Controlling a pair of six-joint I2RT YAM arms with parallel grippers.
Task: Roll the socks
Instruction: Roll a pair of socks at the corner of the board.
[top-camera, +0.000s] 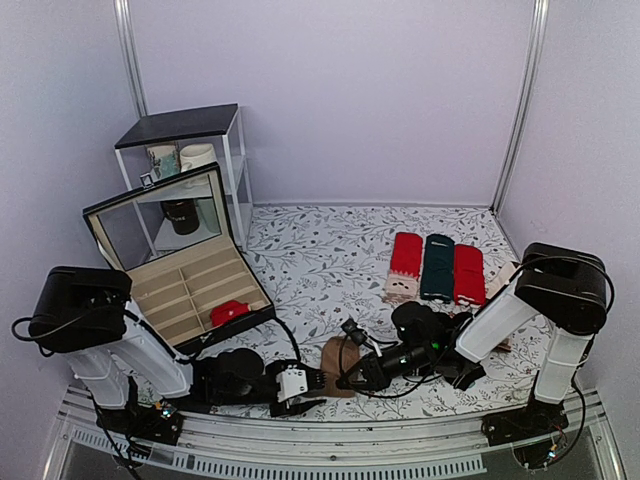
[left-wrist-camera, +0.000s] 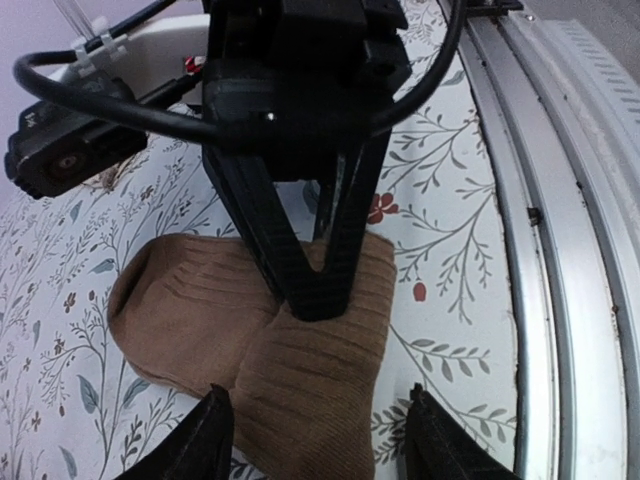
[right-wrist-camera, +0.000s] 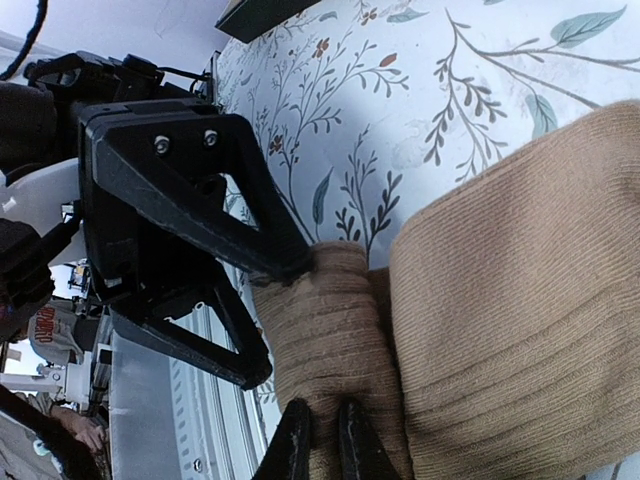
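The right gripper (right-wrist-camera: 322, 440) had its two black fingers pressed almost together on a fold of the tan-brown ribbed knitted socks (right-wrist-camera: 500, 300), pinching the cloth where it bunched up. Seen from the other wrist, those same fingers (left-wrist-camera: 290, 265) came down to a point on the middle of the knit.

The left gripper (left-wrist-camera: 320, 445) stood partly open with one finger on each side of the socks' near end, holding nothing. One fingertip (left-wrist-camera: 212, 440) sat right at the cloth's edge and the other a little clear of it.

The socks lay as a short, thick strip on the white leaf-patterned tablecloth (top-camera: 330, 260). They were near the front edge between the two arms, close to the grey metal rail (left-wrist-camera: 560, 250).

Farther back on the left stood an open black compartment box with a clear lid (top-camera: 175, 275), a small red bundle (top-camera: 230, 312) in one compartment. Well apart on the right lay a row of flat red and dark green socks (top-camera: 437, 268). A white shelf with a black top (top-camera: 185, 125) stood in the rear left corner.
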